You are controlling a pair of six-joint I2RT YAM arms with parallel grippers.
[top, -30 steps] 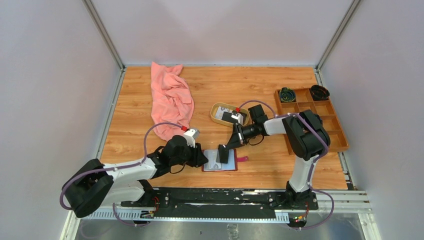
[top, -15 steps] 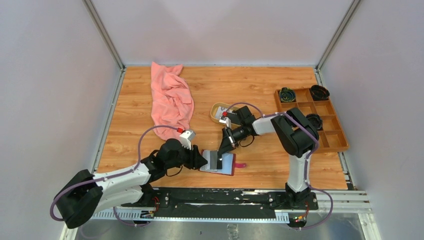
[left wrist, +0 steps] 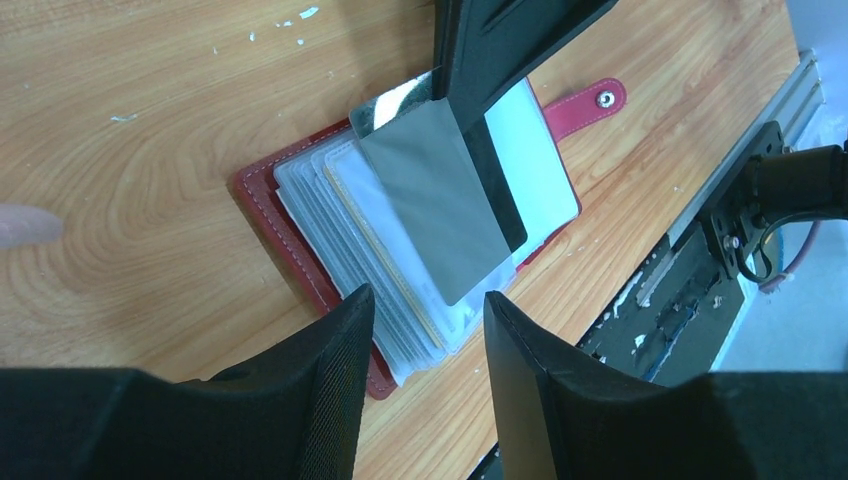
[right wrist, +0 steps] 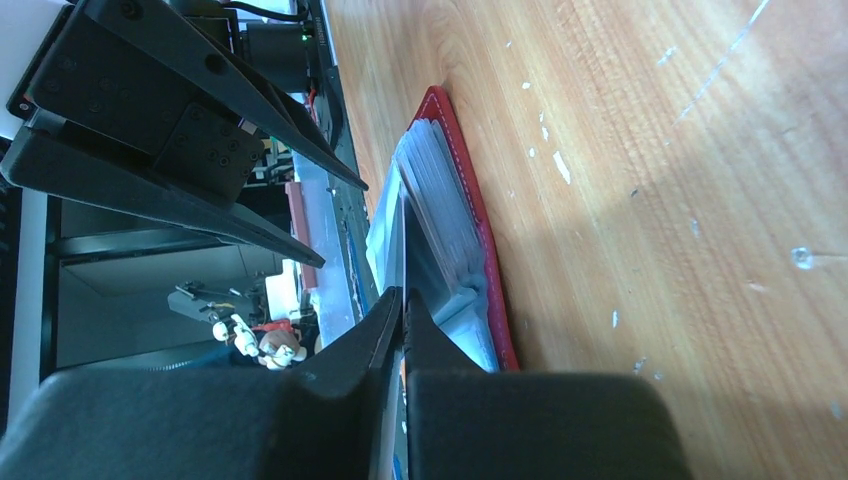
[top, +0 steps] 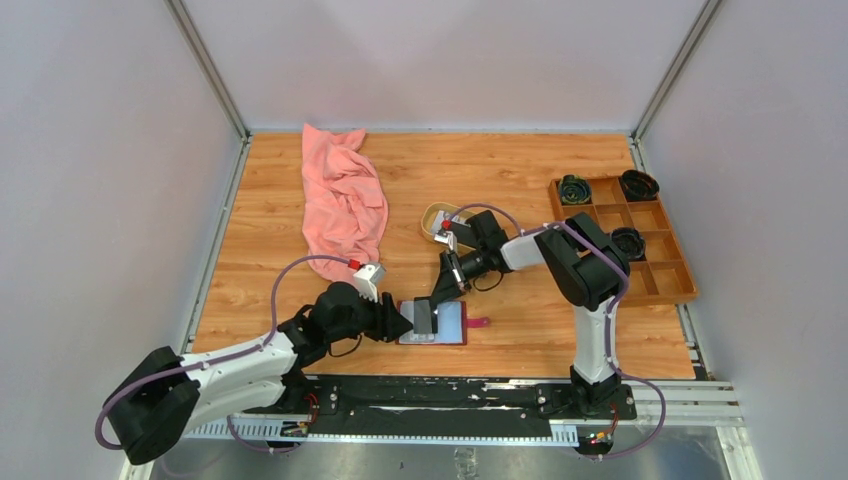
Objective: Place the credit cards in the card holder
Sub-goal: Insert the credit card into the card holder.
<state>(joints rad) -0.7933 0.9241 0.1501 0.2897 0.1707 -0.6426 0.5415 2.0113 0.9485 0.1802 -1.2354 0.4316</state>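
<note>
Right end effector (right wrist: 403,305) shifted left, pinching card (left wrist: 432,200) over holder (left wrist: 262,218).

The setting was seen to be a robotics lab test cell. A wood-grain table (top: 500,160) was closed in on the left, right and far sides by plain pale wall panels (top: 100,150) set between bare aluminium posts (top: 205,65). Two white-and-black robot arms, a left arm (top: 235,358) and a right arm (top: 592,300), were bolted to a black base rail (top: 450,392) along the near edge, with purple cables (top: 277,300) looped from them. Unrelated props, a pink cloth (top: 343,200) and a wooden compartment tray (top: 650,217), were laid out on the table.
</note>
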